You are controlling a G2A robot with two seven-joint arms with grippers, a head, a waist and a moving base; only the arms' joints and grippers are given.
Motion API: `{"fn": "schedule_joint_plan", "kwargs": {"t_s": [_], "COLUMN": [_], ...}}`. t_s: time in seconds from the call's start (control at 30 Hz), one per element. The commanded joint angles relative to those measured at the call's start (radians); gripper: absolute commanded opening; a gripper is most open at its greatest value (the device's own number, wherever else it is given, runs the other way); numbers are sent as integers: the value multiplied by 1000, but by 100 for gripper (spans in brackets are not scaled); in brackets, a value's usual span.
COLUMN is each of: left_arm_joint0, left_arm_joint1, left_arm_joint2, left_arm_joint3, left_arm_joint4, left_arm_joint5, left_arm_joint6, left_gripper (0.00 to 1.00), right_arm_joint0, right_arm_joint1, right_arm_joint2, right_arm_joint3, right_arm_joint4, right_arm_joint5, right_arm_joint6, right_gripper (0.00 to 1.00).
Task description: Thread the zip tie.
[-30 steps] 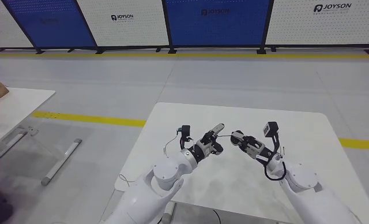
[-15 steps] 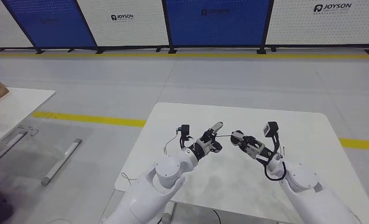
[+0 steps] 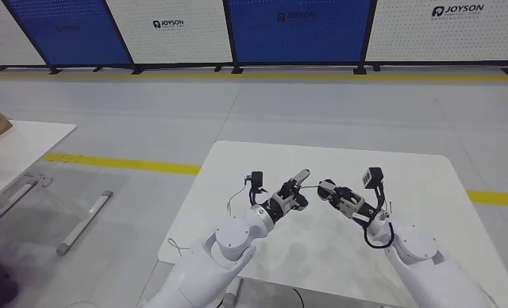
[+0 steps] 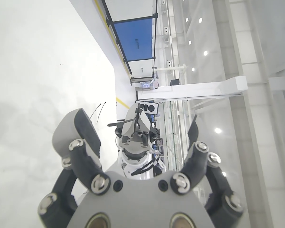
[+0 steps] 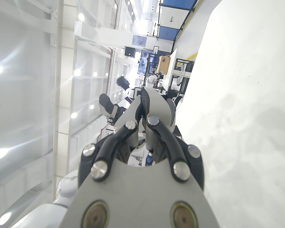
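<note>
Over the middle of the table, the left end effector and the right end effector face each other, just apart. The zip tie sits in the right one, pointing toward the left one. Two spare ties lie on the table near its right edge.

A white table with rounded corners stands on a pale grey floor. A yellow line runs across the floor and passes behind the table. A second yellow line lies along the foot of a row of partition panels at the back, where a blue panel stands beside a white panel, each in a dark frame. To the left, well apart, is another white table, with a grey bar on the floor near it. Far off in the room sits a cardboard box, and round ceiling lights shine overhead.
</note>
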Motion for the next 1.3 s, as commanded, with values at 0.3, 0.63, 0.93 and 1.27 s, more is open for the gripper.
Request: {"fn": "schedule_joint_plan", "kwargs": {"t_s": [0.3,0.63,0.93,1.27], "left_arm_joint0": [20,33,28,29], "left_arm_joint1": [-1,0,-2,-4], "left_arm_joint2": [6,7,10,6], "left_arm_joint3": [-8,-17,-12,-12], "left_arm_joint4": [38,70,87,83], "left_arm_joint5": [-31,-53,-47,-50], "left_arm_joint6": [1,-8,-6,-7], "left_gripper": [0,0,0,83], "right_arm_joint0": [0,0,0,0], "right_arm_joint1": [0,0,0,0], "right_arm_joint2": [0,0,0,0], "right_arm_joint3": [0,0,0,0], "right_arm_joint4": [0,0,0,0], "right_arm_joint5": [0,0,0,0], "right_arm_joint6": [0,0,0,0], "right_gripper": [0,0,0,0]}}
